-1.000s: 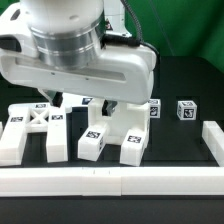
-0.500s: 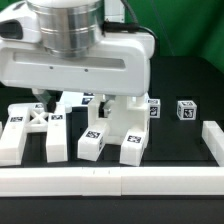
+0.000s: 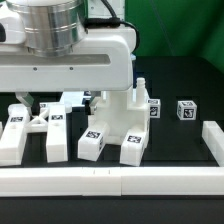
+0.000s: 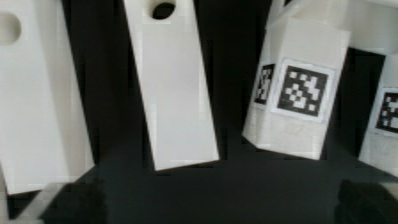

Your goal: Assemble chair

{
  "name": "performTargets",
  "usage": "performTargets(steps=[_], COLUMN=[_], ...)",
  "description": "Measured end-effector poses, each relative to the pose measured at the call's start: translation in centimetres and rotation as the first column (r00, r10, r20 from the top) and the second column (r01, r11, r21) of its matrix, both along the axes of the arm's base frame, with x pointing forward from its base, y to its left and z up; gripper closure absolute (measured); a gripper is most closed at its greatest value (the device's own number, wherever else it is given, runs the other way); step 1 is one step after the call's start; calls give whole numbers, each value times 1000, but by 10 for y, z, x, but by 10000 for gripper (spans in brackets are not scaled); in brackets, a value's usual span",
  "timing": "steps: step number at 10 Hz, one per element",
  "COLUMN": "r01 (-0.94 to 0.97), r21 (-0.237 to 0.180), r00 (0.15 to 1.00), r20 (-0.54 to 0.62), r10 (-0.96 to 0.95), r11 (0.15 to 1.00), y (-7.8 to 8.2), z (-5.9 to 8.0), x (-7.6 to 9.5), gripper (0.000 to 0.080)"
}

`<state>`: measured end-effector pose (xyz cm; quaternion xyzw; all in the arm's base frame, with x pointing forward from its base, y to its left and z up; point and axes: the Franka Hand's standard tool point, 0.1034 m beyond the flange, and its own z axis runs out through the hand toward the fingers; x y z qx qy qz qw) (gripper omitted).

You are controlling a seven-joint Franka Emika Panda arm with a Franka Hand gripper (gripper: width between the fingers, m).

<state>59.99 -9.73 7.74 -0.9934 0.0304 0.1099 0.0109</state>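
The chair lies in loose white tagged parts on the black table. An X-braced frame is at the exterior view's left, with leg pieces beside it. A chunky block with an upright peg stands to the right of them. My gripper hangs above the frame and legs, its wide white body hiding what is behind. In the wrist view my gripper is open with nothing between its dark fingers. Below it lie a long plain piece with a hole and a tagged piece.
Two small tagged cubes sit at the back on the exterior view's right. A long white border rail runs along the front edge. A short rail closes the right side.
The arm has shifted toward the exterior view's left, uncovering the block and its peg. The jaws stay open, and no part has moved.
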Motion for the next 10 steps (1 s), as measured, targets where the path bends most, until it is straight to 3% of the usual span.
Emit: performTargets(steps=[4,5,7,10], r01=[-60,-66,-97,-258], r21=[-16,-41,-85,-80], r00=[996,989,968,942], r20=[67,133,223,199], r10=[61,71,113,269], r11=[998,997,992,963], y=[-10,-15,-22,-32], z=[-12,-11,-14,-20], x=[-9,1,0,-11], gripper=[150,150,150,150])
